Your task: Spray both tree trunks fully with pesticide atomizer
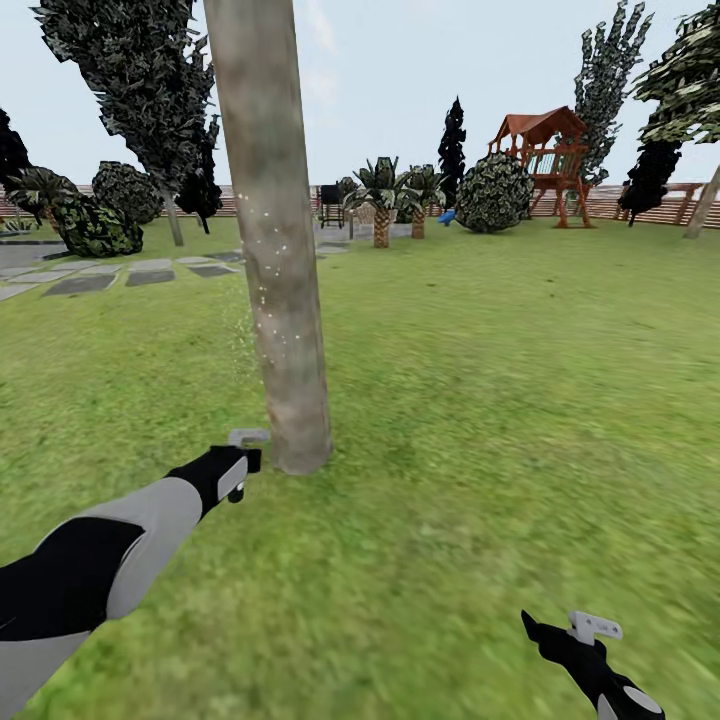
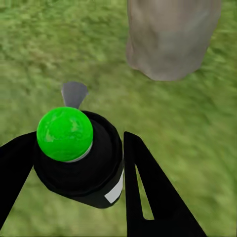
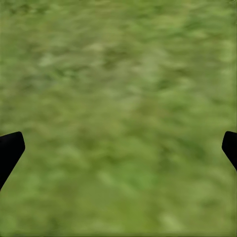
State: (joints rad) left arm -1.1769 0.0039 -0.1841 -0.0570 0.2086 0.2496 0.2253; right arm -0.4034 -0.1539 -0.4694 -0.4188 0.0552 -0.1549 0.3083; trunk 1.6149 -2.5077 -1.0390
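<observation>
While the left gripper (image 2: 116, 168) pinches the pesticide atomizer (image 2: 74, 153), its nozzle faces the upright tree trunk (image 1: 275, 260) just ahead; the right gripper (image 3: 118, 148) hangs spread, farther off.

Grey paving slabs (image 1: 120, 275), round bushes (image 1: 495, 193)

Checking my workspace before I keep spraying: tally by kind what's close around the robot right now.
Grey-brown tree trunk: 1
Pesticide atomizer with green top, held between the left gripper fingers: 1
Grippers, left plus right gripper, which is open over grass: 2
Total: 4
</observation>
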